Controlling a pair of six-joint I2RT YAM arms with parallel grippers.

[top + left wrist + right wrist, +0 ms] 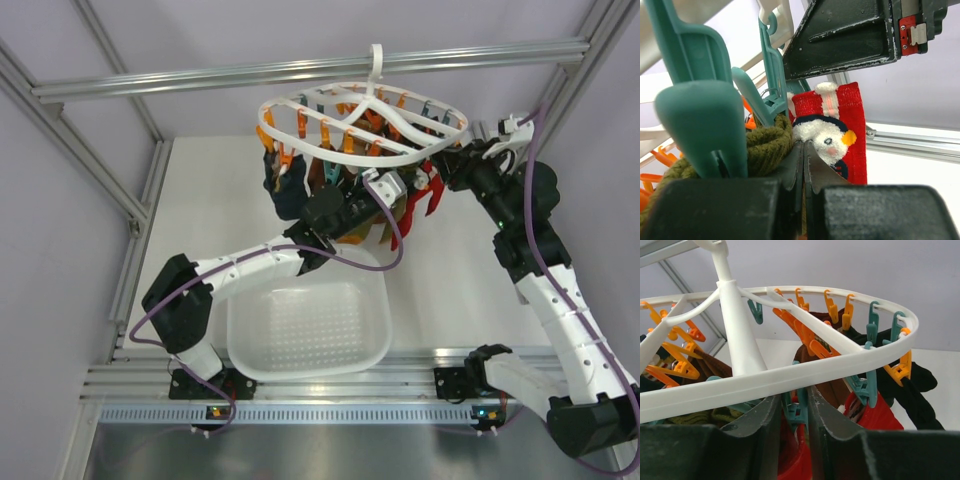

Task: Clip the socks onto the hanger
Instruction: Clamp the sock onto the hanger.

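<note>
**Both claws up at the hanger, red socks on its 3 o'clock side**

White table [200, 230] beneath a grey aluminium frame bar [200, 78] across 12 o'clock. Hooked on that bar, white plastic oval ring hanger [790, 374] with cross spokes, orange and teal clips dangling round rim and spokes. White perforated plastic basket [300, 330] on the table at 6 o'clock, between the two arm bases. Left arm up from 7 o'clock to beneath the hanger's middle. Right arm up from 5 o'clock to the hanger's 3 o'clock rim.

Dark navy sock [285, 195] hanging at the hanger's 9 o'clock side. Small bright red socks [428, 195] hanging at its 3 o'clock side, clear of the table. In the right wrist view, one right beneath a teal clip on the rim at 4 o'clock, more red fabric at 6 o'clock between the fingers, and a black sock [912, 390] at 3 o'clock. In the left wrist view, olive-green knitted sock [765, 145] just at 9 o'clock of the red one.

Right claw [794, 401] slightly open around a teal plastic clip [795, 412] just below the rim. Left claw [803, 150] clenched tight, finger faces pressed together, directly before a red sock's white penguin patch [822, 137]. No telling of any fabric caught between.
</note>
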